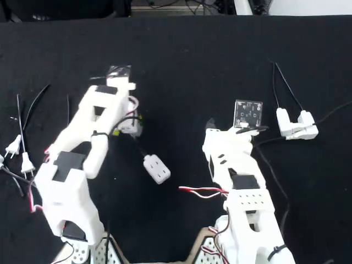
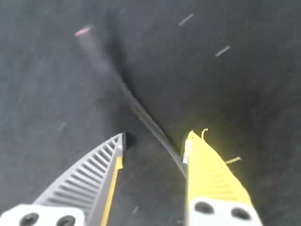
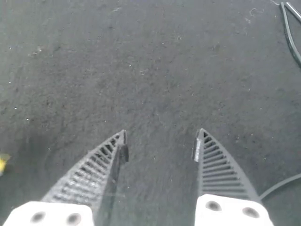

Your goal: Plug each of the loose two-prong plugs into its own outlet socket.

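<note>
Near the bench's left edge lie two loose white two-prong plugs (image 1: 26,163), not plugged in. White rectangular outlet socket (image 1: 157,168) sits toward mid-bench. Left gripper (image 2: 153,141): jaws wide apart, straddling a thin black cable (image 2: 141,113), clamping nothing. Right gripper (image 3: 160,141): jaws equally parted over bare black cloth (image 3: 155,70), holding nothing.

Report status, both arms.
Left gripper open, astride a black cable. Right gripper open over bare cloth. Plugs loose beside the left arm, none in the socket.
</note>
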